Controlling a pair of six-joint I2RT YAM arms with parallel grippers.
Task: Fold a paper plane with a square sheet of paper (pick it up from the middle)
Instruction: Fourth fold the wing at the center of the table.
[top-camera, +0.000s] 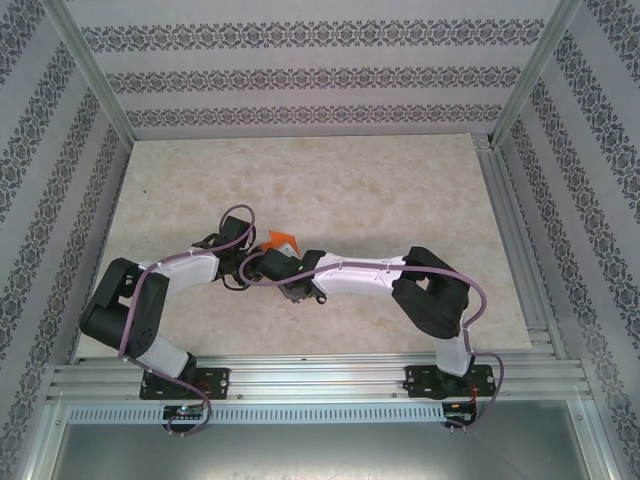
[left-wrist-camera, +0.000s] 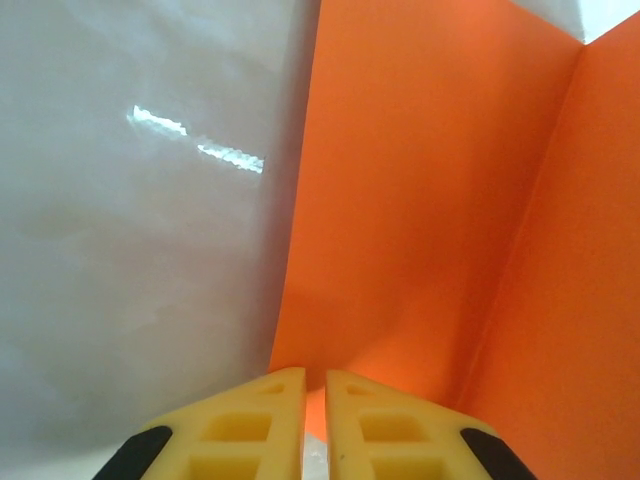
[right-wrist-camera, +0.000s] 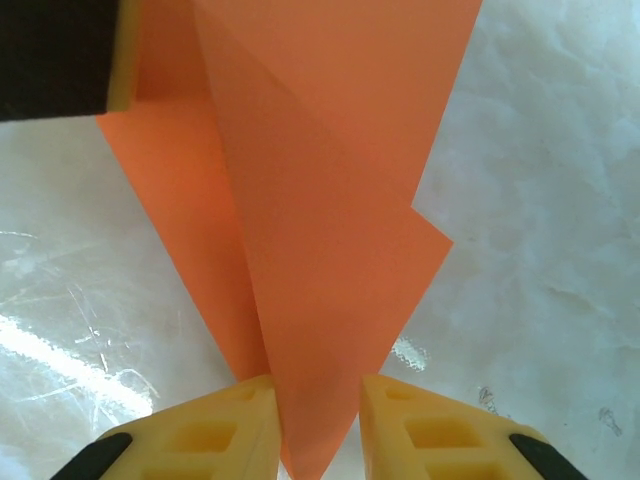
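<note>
paper (right-wrist-camera: 330, 200), orange and folded, is next to slightly open left claw (left-wrist-camera: 315, 380); right claw (right-wrist-camera: 317, 385) is spread around its tip; creases could be skewed by slippage.

No legible text, label, brand, number or sign in any view, orange paper (right-wrist-camera: 330, 200) plain and unmarked, wall bands (top-camera: 300, 38) ornamental pattern, not lettering
</note>
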